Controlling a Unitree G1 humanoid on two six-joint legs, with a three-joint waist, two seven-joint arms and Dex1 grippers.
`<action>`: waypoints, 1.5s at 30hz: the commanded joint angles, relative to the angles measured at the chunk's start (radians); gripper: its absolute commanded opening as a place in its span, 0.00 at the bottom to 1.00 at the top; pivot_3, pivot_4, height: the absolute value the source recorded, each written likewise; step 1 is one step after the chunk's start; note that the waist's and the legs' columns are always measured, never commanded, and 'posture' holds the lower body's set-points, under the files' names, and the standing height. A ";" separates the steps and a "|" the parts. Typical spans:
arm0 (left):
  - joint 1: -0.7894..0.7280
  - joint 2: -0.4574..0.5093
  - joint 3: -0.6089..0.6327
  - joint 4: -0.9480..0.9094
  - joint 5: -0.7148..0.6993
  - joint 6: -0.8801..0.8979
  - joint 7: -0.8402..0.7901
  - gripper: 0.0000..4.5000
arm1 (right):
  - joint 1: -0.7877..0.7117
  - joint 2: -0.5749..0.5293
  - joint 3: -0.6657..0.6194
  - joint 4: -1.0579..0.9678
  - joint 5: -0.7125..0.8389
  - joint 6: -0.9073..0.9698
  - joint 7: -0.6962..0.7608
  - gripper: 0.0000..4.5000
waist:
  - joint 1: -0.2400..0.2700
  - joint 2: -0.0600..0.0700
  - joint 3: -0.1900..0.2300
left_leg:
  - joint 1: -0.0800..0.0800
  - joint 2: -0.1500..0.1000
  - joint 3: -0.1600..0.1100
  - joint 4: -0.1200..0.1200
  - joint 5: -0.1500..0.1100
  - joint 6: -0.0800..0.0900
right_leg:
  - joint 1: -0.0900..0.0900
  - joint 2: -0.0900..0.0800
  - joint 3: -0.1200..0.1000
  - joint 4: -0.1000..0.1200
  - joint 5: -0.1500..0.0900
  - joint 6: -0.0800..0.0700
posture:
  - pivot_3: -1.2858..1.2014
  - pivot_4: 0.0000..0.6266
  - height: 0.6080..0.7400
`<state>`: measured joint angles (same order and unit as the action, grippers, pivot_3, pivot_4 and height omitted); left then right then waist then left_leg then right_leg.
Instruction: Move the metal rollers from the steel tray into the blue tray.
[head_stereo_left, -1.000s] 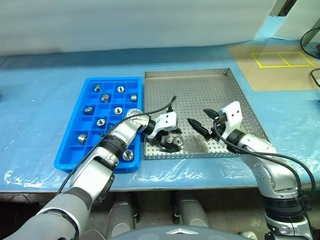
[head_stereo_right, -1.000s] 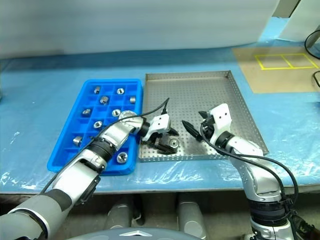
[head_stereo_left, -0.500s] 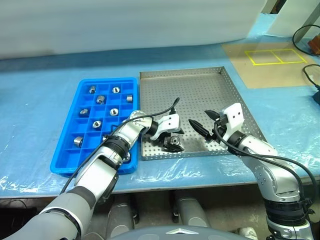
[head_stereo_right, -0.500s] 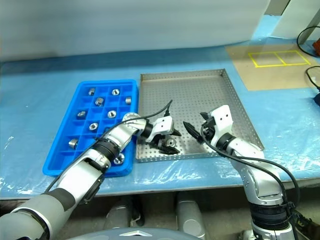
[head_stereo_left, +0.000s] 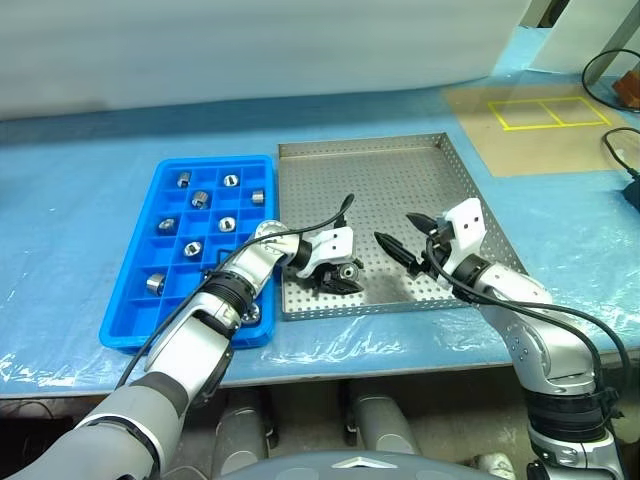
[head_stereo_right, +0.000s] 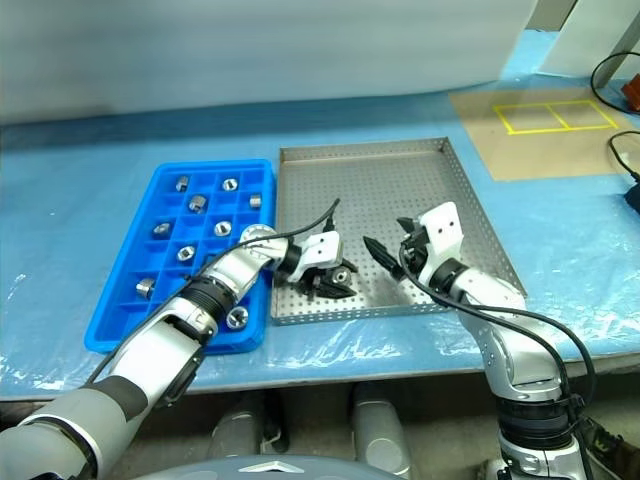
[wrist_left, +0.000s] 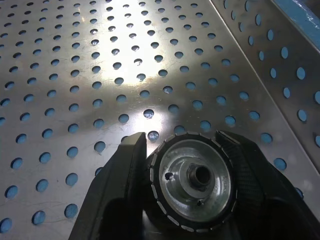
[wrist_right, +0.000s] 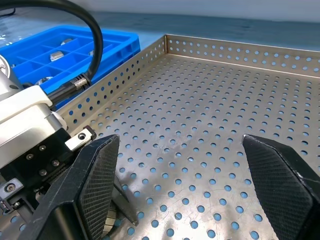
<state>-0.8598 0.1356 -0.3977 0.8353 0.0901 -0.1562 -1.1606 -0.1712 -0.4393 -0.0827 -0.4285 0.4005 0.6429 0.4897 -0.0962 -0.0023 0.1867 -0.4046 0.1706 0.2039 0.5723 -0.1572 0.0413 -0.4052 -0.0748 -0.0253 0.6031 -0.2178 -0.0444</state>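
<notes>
Roller (wrist_left: 194, 180) now clamped between the left gripper (head_stereo_left: 335, 276) jaws, which were spread around it a second ago, near the steel tray (head_stereo_left: 400, 170) front rim; lift to the blue tray (head_stereo_left: 135, 300) judged next; right gripper (head_stereo_left: 405, 243) jaws held open, empty

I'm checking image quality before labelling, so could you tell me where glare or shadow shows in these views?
Left wrist view: a bright glare patch on the steel tray floor beyond the metal roller. Left eye view: a soft dark shadow on the tray floor under the right gripper. Right wrist view: even light, no strong glare.
</notes>
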 joint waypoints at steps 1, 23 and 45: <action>-0.011 0.003 0.019 0.001 0.002 0.014 0.018 0.43 | -0.022 -0.009 -0.002 -0.012 0.013 -0.016 0.016 0.90 | 0.001 0.000 0.000 | 0.000 0.000 0.000 0.000 0.000 0.000 | 0.000 0.000 0.000 0.000 0.000 0.000 | 0.31 0.24 1.00; 0.358 0.437 0.374 -0.958 -0.380 0.689 0.059 0.43 | -0.359 -0.020 0.200 0.266 0.086 -0.047 0.422 0.90 | 0.094 0.002 0.002 | -0.001 0.002 0.000 -0.009 0.004 -0.006 | -0.007 0.000 -0.002 0.003 0.000 -0.002 | 0.49 0.24 1.00; 0.848 0.615 0.595 -1.249 -0.473 0.788 0.251 0.43 | -0.500 0.089 0.395 0.552 -0.055 -0.230 0.697 0.90 | 0.214 0.002 0.003 | 0.001 0.002 0.000 -0.012 0.006 -0.010 | -0.008 0.000 -0.001 0.004 -0.001 -0.002 | 0.60 0.24 1.00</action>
<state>-0.0192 0.7398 0.1668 -0.3880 -0.3706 0.6404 -0.9119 -0.6665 -0.3502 0.3105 0.1417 0.3445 0.4315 1.1693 0.1181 -0.0005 0.1894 -0.4037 0.1725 0.2035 0.5603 -0.1515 0.0317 -0.4130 -0.0752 -0.0264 0.6074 -0.2187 -0.0462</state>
